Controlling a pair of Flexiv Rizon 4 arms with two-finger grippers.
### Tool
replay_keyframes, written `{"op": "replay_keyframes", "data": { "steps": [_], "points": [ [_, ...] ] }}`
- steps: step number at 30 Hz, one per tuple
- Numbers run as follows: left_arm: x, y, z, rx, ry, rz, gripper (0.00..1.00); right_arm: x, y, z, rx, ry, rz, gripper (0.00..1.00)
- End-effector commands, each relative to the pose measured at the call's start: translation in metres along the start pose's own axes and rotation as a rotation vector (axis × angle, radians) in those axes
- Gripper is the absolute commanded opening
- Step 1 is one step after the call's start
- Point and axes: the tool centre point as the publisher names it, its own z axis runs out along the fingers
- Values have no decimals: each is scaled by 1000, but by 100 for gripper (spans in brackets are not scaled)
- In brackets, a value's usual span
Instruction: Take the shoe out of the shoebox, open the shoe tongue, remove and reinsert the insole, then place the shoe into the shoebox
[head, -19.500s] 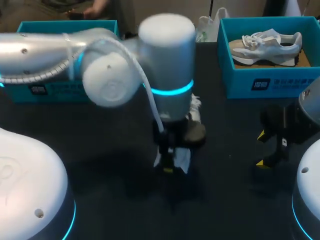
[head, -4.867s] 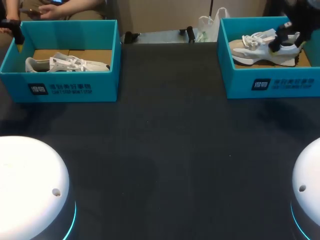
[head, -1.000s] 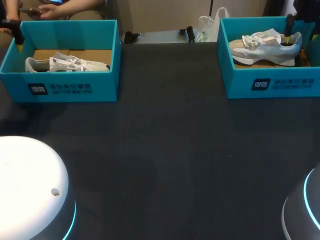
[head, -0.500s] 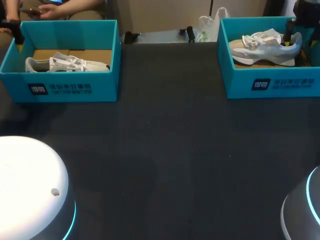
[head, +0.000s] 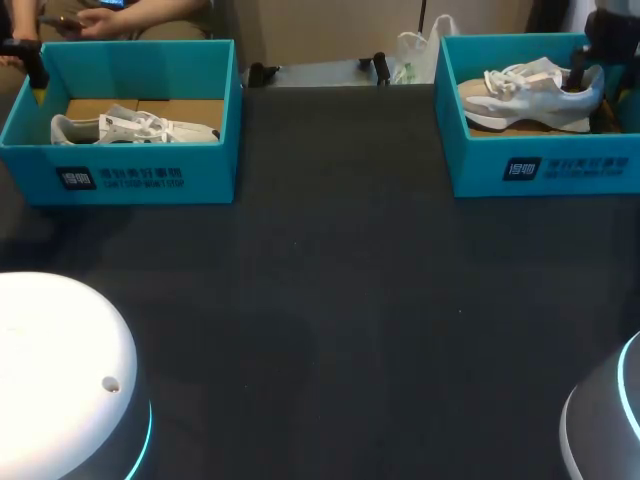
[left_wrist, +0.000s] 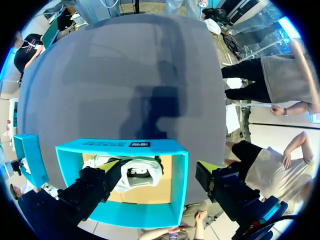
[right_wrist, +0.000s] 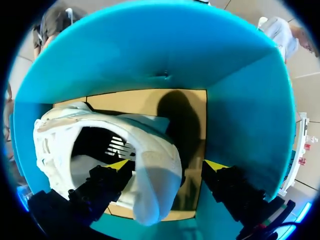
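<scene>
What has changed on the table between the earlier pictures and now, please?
The left shoe, earlier at mid-table under the left gripper, now lies in the left box, released; that gripper hangs open over the box's edge. The right gripper moved from the table into the right box, open astride the heel of the right shoe. Boxes and right shoe stayed put.

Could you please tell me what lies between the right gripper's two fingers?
The shoe's heel lies there, shown in the right wrist view; the right gripper is open.
</scene>
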Motion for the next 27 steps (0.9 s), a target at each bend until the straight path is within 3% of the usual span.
{"op": "replay_keyframes", "data": {
  "steps": [1,7,12,15,19,20,21,27],
  "points": [
    [0,-1,0,-2,2,0,100,-2,12,5,39,5,3,84],
    [0,-1,0,-2,2,0,100,-2,11,8,44,9,13,82],
    [0,-1,0,-2,2,0,100,-2,10,11,49,10,20,75],
    [0,-1,0,-2,2,0,100,-1,9,11,50,9,23,60],
    [0,-1,0,-2,2,0,100,0,8,11,42,0,35,29],
    [0,-1,0,-2,2,0,100,0,8,10,39,-1,37,7],
    [0,-1,0,-2,2,0,100,-1,8,10,37,-3,42,0],
    [0,-1,0,-2,2,0,100,-3,7,7,31,-14,64,0]
  ]
}}
